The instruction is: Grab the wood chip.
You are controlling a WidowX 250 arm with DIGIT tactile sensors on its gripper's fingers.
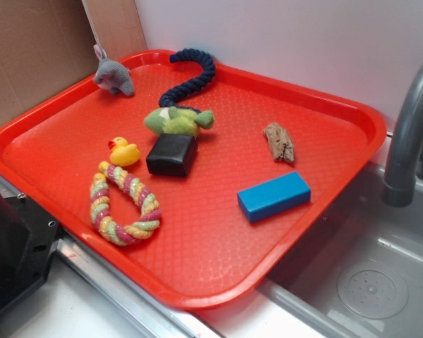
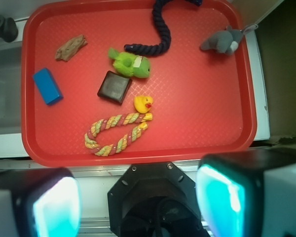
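The wood chip (image 1: 279,143) (image 2: 71,48), a small rough brown-grey piece, lies on the red tray (image 1: 197,267) (image 2: 197,133) toward its right side in the exterior view, just behind the blue block (image 1: 273,196) (image 2: 48,86). In the wrist view it is at the upper left. My gripper (image 2: 138,200) hangs high above the tray's near edge, over the robot base, far from the chip. It is open, its teal-padded fingers (image 2: 56,207) wide apart with nothing between them. The exterior view does not show the gripper.
On the tray also lie a black box (image 1: 171,155), a yellow duck (image 1: 124,151), a green plush toy (image 1: 176,120), a coloured rope ring (image 1: 123,204), a dark blue rope (image 1: 194,70) and a grey plush animal (image 1: 113,74). A sink (image 1: 370,282) with a faucet (image 1: 409,127) lies right.
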